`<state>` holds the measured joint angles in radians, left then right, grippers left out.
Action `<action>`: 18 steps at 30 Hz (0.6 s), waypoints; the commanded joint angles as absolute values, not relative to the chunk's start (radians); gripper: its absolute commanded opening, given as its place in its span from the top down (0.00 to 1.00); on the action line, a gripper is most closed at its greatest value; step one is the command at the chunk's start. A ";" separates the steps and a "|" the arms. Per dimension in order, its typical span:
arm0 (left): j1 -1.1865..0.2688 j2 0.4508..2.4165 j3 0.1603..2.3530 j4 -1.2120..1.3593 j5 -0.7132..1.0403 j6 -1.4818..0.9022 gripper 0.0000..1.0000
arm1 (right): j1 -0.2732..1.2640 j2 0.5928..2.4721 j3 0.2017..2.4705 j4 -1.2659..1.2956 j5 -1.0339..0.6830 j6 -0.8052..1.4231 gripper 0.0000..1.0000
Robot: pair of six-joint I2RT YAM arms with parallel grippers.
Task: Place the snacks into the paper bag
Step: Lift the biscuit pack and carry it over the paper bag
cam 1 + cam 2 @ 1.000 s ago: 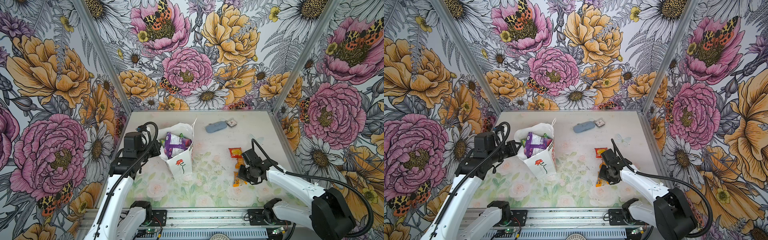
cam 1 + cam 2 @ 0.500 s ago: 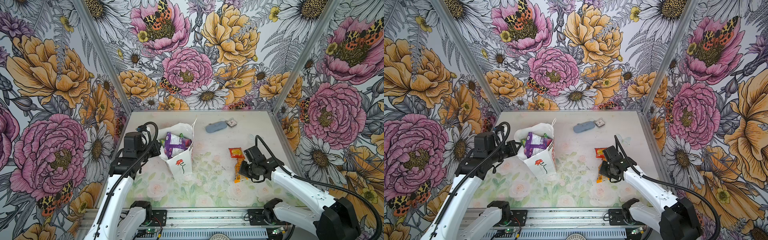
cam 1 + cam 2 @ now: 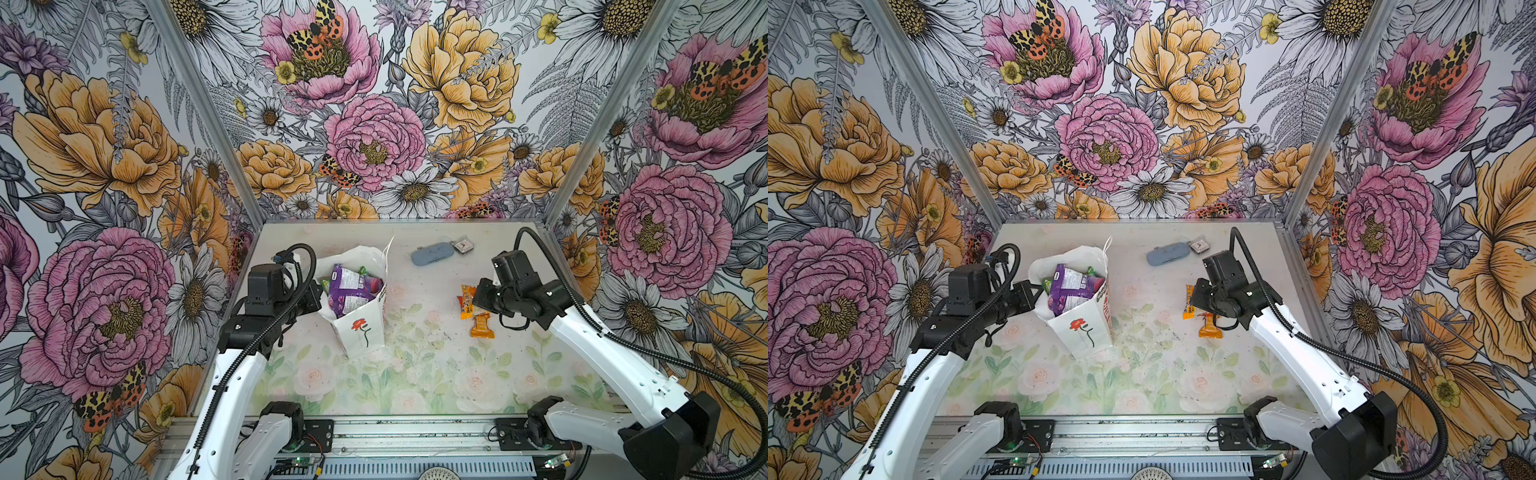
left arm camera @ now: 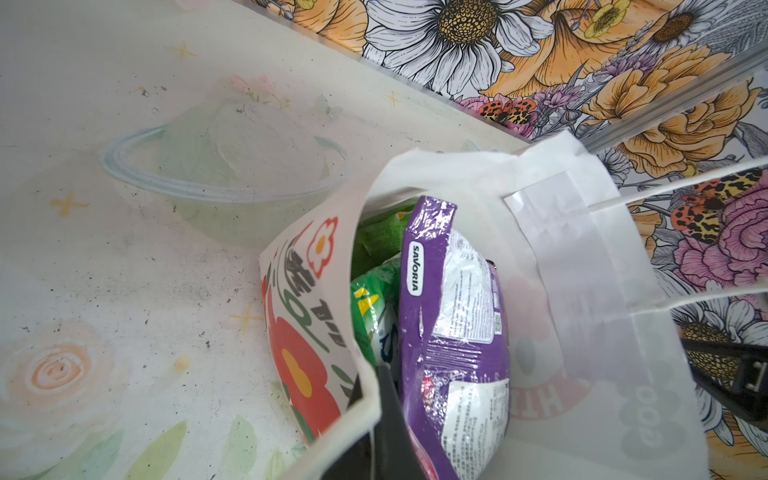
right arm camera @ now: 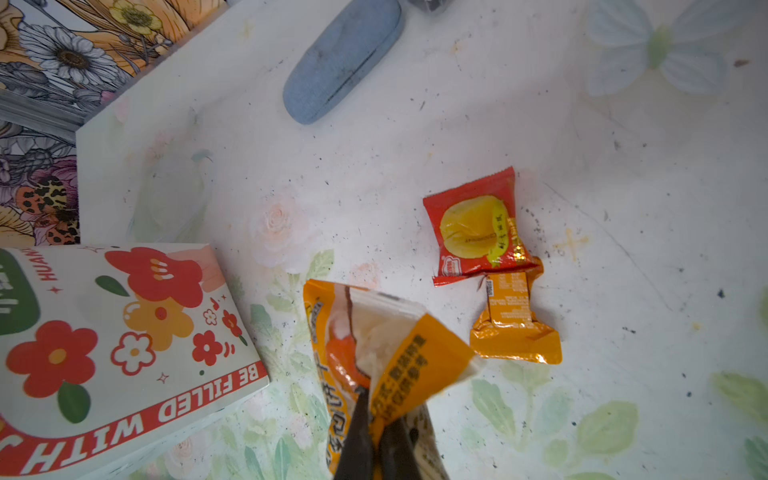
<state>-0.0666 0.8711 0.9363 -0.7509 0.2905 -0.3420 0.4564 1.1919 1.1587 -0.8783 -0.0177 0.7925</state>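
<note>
The left pincer (image 4: 370, 399) is closed on the rim of the paper bag (image 3: 359, 332). One black finger (image 4: 386, 411) is inside the bag, and the bag wall is pinched. The bag stands up with its mouth open, left of the middle of the table (image 3: 415, 386). In both top views its front shows a red rose with a green stem.

The right wrist view shows the bag's side. It has a red band with the white words "BE FILLED WITH". The red letters "HUAN" are cut off at the bag's edge, with red and orange flowers drawn around them.

Inside the bag sits a purple pouch (image 4: 453, 332). Only the left wrist view shows its name, "SAVORIA", on a white label. Green packets (image 4: 374, 320) are squeezed between the pouch and the bag wall.

The right pincer (image 5: 376, 409) is closed on a long orange packet (image 5: 340, 353). It holds the packet by one end above the table, toward the right edge. The packet's writing is not in letters I can read.

Just beside it on the table lie a small orange packet (image 5: 513, 328) and a red and yellow packet (image 5: 478, 232), touching each other. The red one's little brand mark is too small to read. In both top views the held packet hides most of the red one.

Near the far edge lies a blue-grey case (image 3: 432, 254), with a small square tag (image 3: 463, 246) just beside it.
</note>
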 commanded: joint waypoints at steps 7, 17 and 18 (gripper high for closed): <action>-0.053 0.847 0.942 -0.646 0.316 -0.344 0.96 | 0.529 1.274 1.465 -0.879 0.014 0.740 0.96; -0.052 0.847 0.942 -0.646 0.314 -0.345 0.96 | 0.684 1.442 1.782 -0.888 0.023 0.689 0.96; -0.051 0.847 0.942 -0.646 0.314 -0.344 0.96 | 0.697 1.457 1.811 -0.891 0.023 0.684 0.96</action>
<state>-0.0666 0.8711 0.9363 -0.7509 0.2943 -0.3420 0.6708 1.4254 1.7355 -0.8871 0.0074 0.7155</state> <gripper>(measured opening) 0.050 0.048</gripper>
